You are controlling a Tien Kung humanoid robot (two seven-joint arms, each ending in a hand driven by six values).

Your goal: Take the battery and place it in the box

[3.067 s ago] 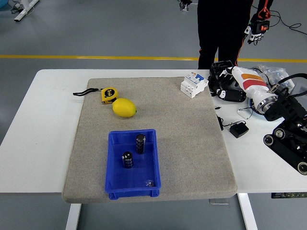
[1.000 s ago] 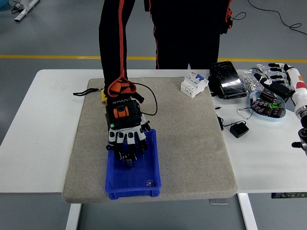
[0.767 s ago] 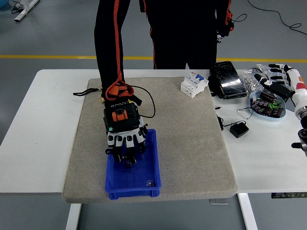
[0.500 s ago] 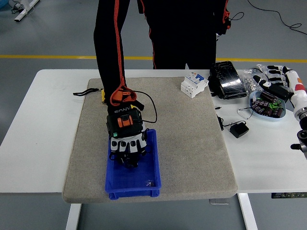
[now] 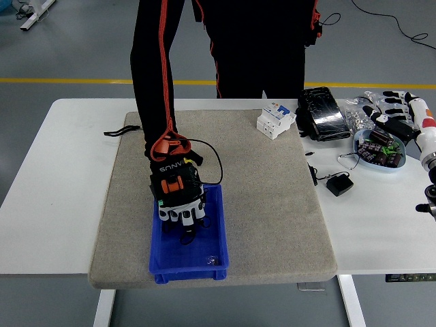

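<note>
One person's gloved hand reaches down into the blue box; the robot's right hand hovers, fingers relaxed.

1. A white table carries a grey mat over its middle.
2. Right of the mat, on bare tabletop: a black case, a small charger (cord attached), and a dish of dark cylinders.

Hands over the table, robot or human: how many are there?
2. A person's black-and-white gloved hand reaches into the blue plastic box; the robot's black right hand is by the pale blue bowl at far right. Others may be hidden.
</note>
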